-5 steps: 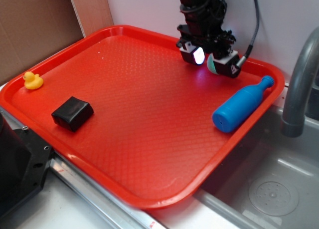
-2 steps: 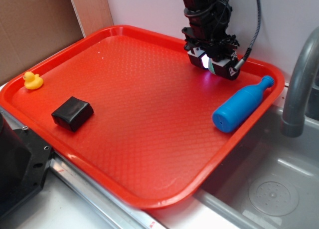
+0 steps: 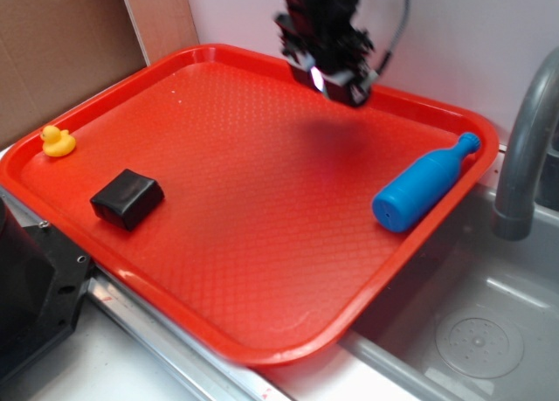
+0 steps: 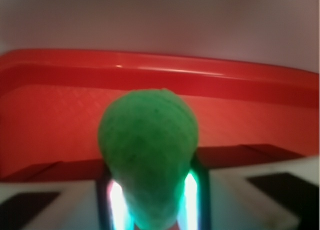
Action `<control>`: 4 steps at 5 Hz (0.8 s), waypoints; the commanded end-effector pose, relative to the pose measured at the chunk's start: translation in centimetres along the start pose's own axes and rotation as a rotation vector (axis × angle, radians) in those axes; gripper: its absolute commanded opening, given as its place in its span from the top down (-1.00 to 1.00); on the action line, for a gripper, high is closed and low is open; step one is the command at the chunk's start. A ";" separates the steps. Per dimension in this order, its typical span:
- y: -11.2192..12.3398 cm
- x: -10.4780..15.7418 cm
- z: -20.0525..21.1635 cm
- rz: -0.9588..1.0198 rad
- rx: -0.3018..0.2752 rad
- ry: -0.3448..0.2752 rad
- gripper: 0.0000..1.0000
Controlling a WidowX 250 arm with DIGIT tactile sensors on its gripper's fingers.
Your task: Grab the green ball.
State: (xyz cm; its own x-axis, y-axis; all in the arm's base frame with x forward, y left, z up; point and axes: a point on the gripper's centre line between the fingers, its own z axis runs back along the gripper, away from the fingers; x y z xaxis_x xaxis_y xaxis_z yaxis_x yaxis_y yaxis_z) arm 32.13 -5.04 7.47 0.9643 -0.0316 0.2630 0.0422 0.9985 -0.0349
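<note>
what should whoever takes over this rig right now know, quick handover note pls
Gripper: shut on the green ball, raised above the far side of the red tray.
Ball: pinched between the fingers in the wrist view; hidden in the exterior view.
Done: the grab, ball off the tray.
Left: just keep the grip.
Untouched on the tray: yellow duck, black block, blue bottle.

We see the green ball (image 4: 148,155) in the wrist view as a blurred, matte green, rounded shape pinched between the two glowing pads of the hand (image 4: 149,200), held above the red tray (image 4: 45,74), while the exterior view hides it.
</note>
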 end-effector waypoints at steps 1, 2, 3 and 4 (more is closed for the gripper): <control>4.5 -5.5 12.7 0.166 0.091 0.079 1.00; 6.5 -9.5 16.7 0.260 0.089 0.069 1.00; 6.7 -10.5 19.6 0.272 0.059 0.058 1.00; 6.2 -10.4 19.3 0.253 0.067 0.096 1.00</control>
State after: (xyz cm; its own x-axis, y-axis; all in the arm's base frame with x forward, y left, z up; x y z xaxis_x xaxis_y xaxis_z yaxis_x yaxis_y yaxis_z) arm 16.65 2.96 21.51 0.9682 0.2194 0.1203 -0.2186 0.9756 -0.0205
